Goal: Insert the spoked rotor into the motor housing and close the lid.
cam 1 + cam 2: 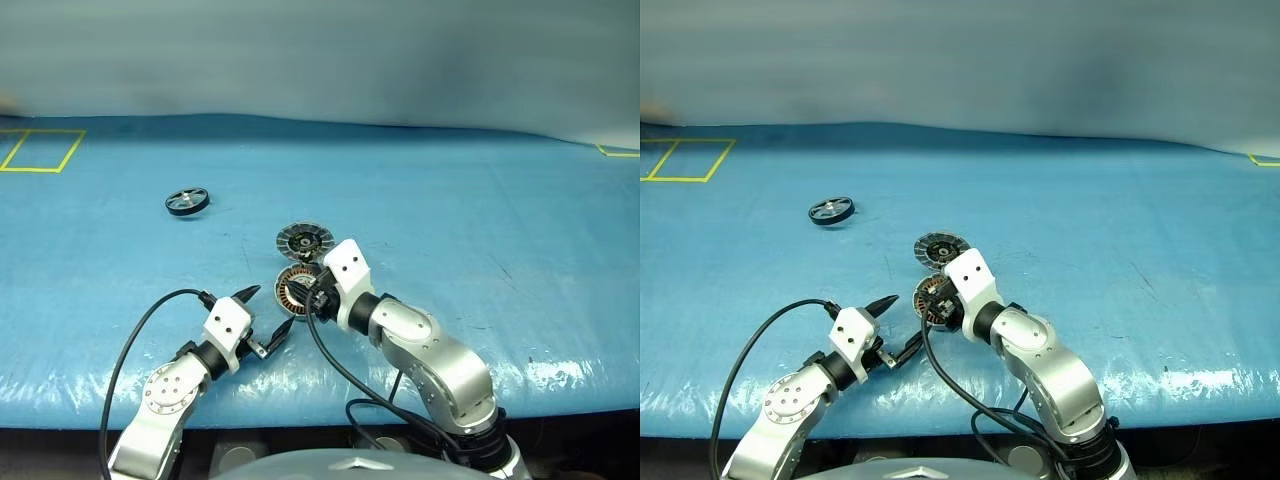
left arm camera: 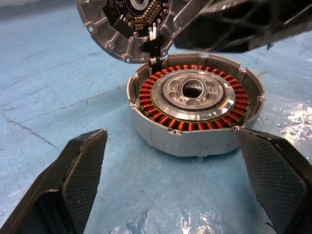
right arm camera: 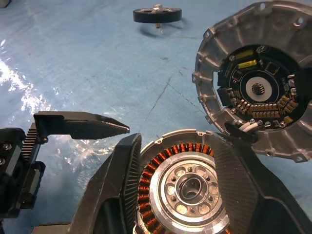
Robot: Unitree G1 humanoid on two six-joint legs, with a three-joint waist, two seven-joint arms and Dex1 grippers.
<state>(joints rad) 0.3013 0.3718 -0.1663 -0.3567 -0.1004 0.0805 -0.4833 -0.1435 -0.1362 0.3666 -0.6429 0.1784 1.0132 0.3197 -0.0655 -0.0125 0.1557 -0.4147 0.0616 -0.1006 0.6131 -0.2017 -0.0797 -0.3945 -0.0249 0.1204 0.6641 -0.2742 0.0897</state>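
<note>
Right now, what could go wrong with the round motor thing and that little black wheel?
1. The spoked rotor lies far from both grippers, so fetching it is a long reach.
2. The right gripper hovers over the motor housing; lowering carelessly could drag or tip it.
3. The lid stands open on its hinge, close above the housing, and might drop shut before the rotor is in.
The open left gripper waits nearby, holding nothing.

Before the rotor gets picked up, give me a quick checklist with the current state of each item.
1. Lid swung open, inner face showing: ok.
2. Motor housing cavity free, copper windings exposed: ok.
3. Spoked rotor in the housing: not ok, it lies apart on the blue table.
4. Left gripper open and empty: ok.
5. Right gripper clear of the housing: not ok, its fingers hover over it.
</note>
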